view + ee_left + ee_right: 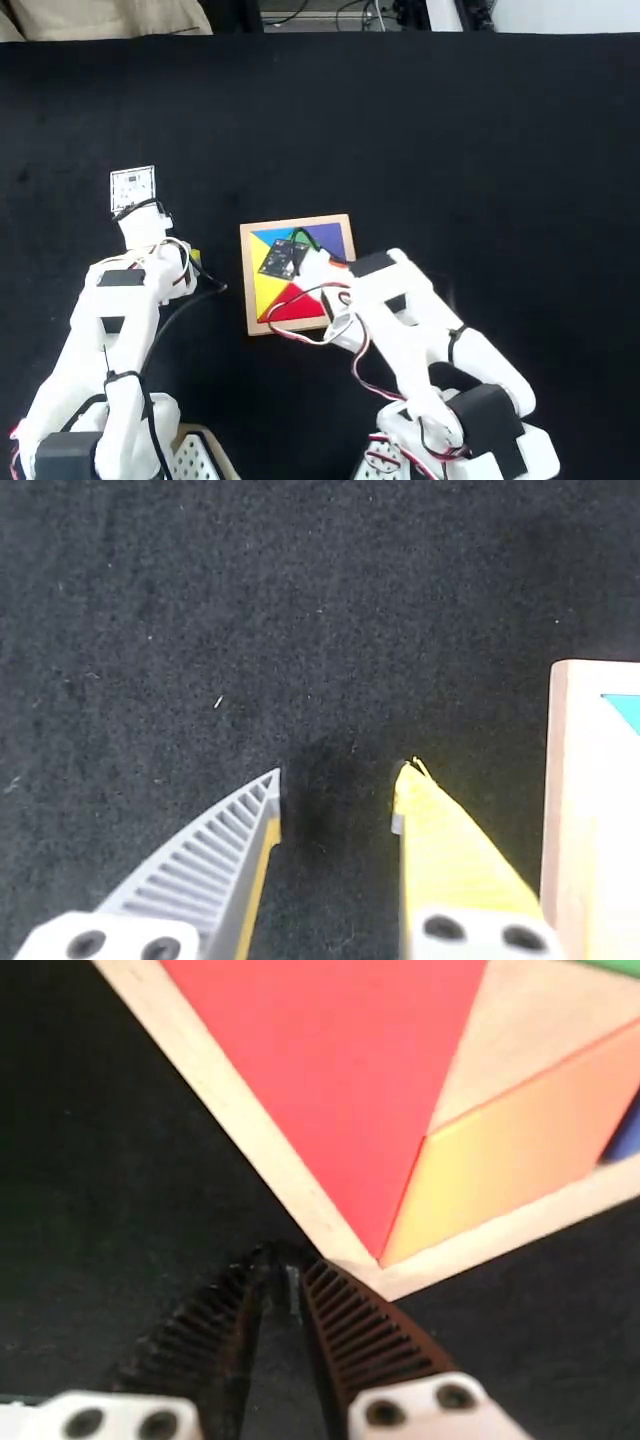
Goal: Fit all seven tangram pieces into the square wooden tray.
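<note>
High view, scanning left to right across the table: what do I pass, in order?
left arm → square wooden tray → right arm

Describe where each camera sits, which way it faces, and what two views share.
High view: fixed above the table, looking down on the tray; left arm and right arm show.
Left wrist view: on the left arm, facing table beside the tray's rim; open left fingers show.
Right wrist view: on the right arm, facing the tray's corner and red triangle; shut right fingers show.
All three share the tray.
</note>
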